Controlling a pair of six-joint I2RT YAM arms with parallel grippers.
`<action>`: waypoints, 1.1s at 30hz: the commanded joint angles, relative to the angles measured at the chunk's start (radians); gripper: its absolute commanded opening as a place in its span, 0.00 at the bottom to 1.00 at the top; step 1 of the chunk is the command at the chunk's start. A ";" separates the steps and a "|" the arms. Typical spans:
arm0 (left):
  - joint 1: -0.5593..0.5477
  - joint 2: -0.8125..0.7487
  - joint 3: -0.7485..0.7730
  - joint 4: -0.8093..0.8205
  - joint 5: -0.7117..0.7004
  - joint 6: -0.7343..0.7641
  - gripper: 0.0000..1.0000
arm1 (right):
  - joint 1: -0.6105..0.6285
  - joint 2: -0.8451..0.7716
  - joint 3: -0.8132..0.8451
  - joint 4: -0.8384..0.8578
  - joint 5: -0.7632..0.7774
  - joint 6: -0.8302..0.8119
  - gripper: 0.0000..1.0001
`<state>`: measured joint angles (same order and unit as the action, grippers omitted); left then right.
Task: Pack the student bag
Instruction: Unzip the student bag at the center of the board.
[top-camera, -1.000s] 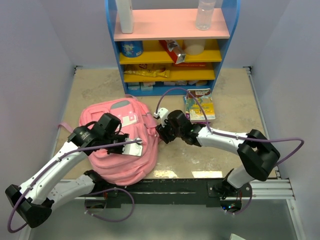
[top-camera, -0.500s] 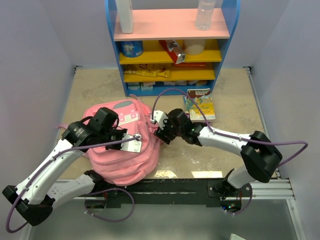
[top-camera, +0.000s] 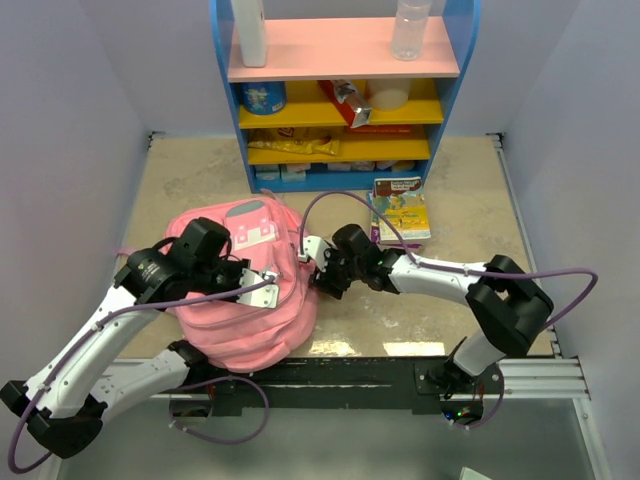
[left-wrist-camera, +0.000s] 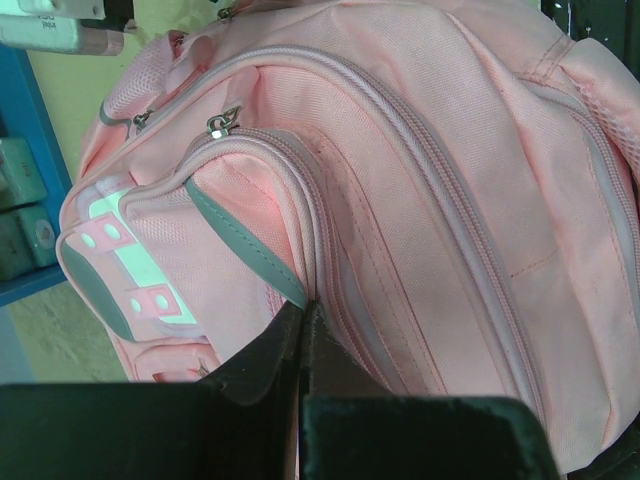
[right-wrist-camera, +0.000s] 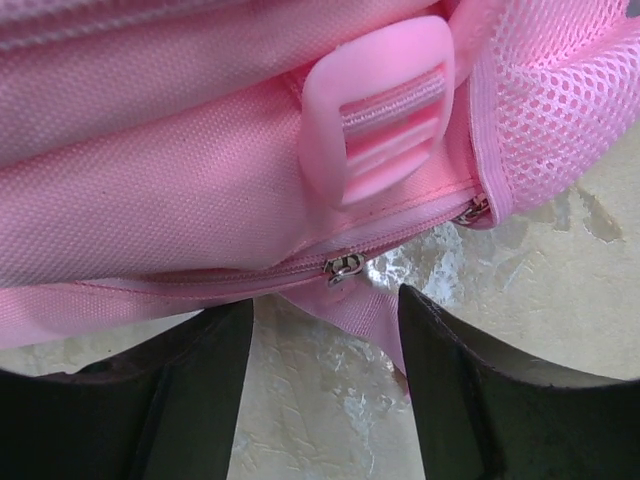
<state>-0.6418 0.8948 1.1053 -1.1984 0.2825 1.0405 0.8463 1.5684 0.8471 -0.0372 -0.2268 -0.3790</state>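
Near the table's front edge, left gripper pinches the bag; right gripper, fingers spread, faces a zip pull, probably to grasp and unzip.

The student bag shows matt pink woven cloth, finely ribbed, with open mesh at the side. Its buckle is smooth, softly glossy plastic; the zip pull glints metal. The table looks mottled, slightly shiny.

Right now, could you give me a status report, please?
Left pincer shut on student bag. Right pincer open, facing zip pull. Nothing between.
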 joint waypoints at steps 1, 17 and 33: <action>0.002 -0.045 0.031 0.057 -0.012 0.032 0.00 | 0.019 0.016 0.033 0.076 -0.034 0.025 0.60; 0.002 -0.053 -0.065 0.140 -0.017 -0.003 0.00 | 0.023 -0.068 0.035 0.040 0.104 0.182 0.00; 0.002 0.064 -0.024 0.284 -0.057 -0.139 0.00 | 0.069 -0.143 0.023 -0.076 0.211 0.299 0.00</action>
<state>-0.6418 0.9909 1.0042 -1.0019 0.2489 0.8967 0.9077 1.4052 0.8314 -0.0612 -0.1219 -0.1108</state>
